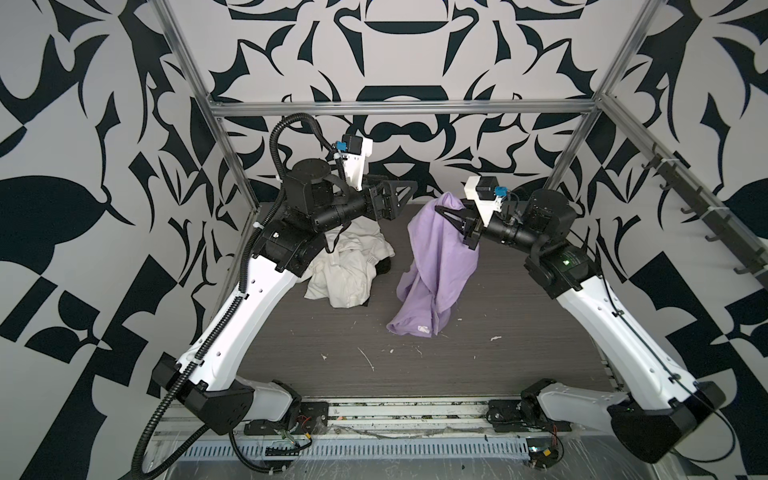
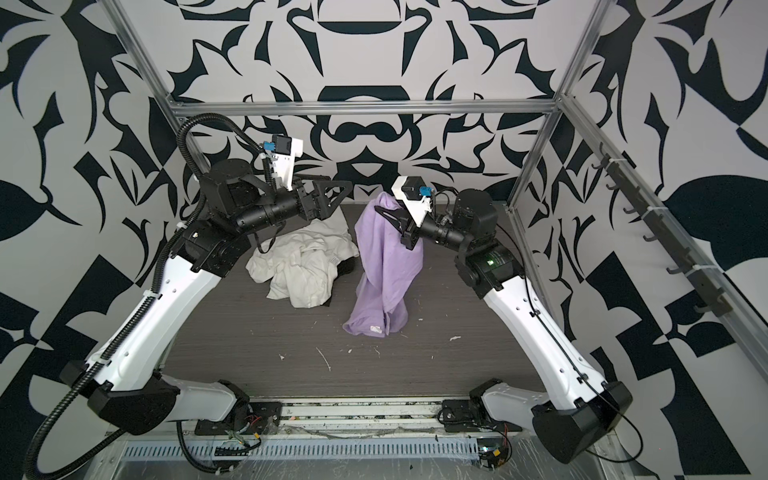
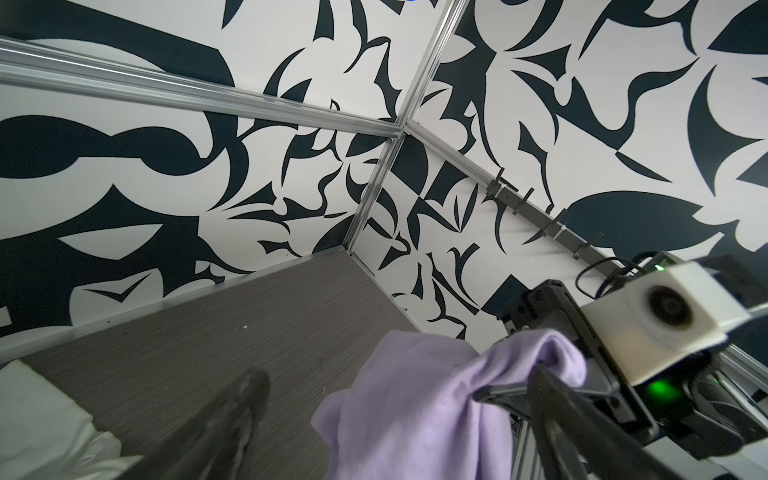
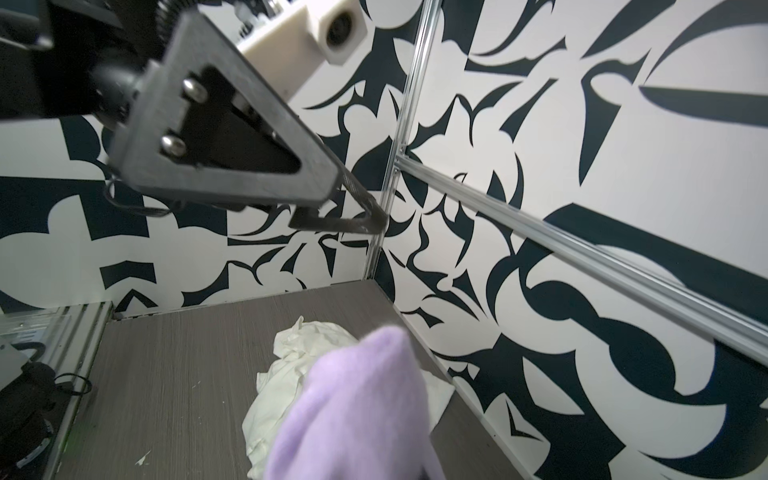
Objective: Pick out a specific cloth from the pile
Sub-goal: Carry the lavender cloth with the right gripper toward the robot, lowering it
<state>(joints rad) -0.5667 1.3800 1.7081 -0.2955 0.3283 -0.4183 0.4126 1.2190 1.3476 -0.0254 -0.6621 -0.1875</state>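
My right gripper (image 1: 441,210) is pinched shut on the top of the lilac cloth (image 1: 436,266). The cloth hangs from it, its lower end and white tag (image 1: 424,329) on the table (image 1: 478,353), just beside the pile (image 1: 349,270). My left gripper (image 1: 405,197) stands spread wide, holding nothing.

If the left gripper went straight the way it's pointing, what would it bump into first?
Most likely the purple cloth, which hangs from the shut right gripper. The open left gripper points toward the cloth's raised top, though depth is hard to judge.
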